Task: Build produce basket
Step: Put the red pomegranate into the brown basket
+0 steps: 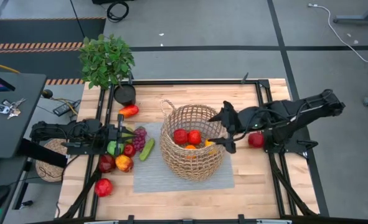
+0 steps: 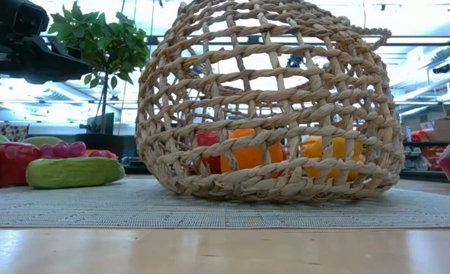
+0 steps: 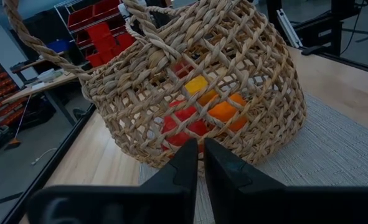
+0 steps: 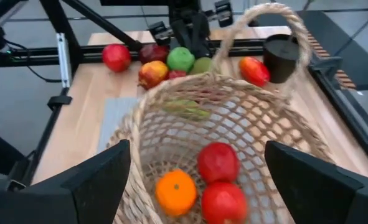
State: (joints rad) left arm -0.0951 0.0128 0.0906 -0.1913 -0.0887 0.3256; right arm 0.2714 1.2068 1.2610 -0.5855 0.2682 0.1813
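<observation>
The tan wicker basket (image 1: 193,142) stands on a grey mat (image 1: 171,177) at the table's middle. Inside it lie two red apples (image 4: 218,163), an orange (image 4: 175,191) and a yellow bell pepper (image 2: 331,148). My right gripper (image 1: 226,130) hangs open over the basket's right rim, one finger on each side of the opening (image 4: 197,149), with nothing between them. My left gripper (image 1: 125,135) is shut and empty at the table's left, among the loose produce, and points at the basket (image 3: 200,155).
Left of the basket lie a cucumber (image 1: 147,149), purple grapes (image 1: 139,134), a green apple (image 1: 112,148), several red apples (image 1: 103,186) and a red-orange pepper (image 1: 128,111). One red apple (image 1: 256,140) sits under the right arm. A potted plant (image 1: 108,62) stands at the far left corner.
</observation>
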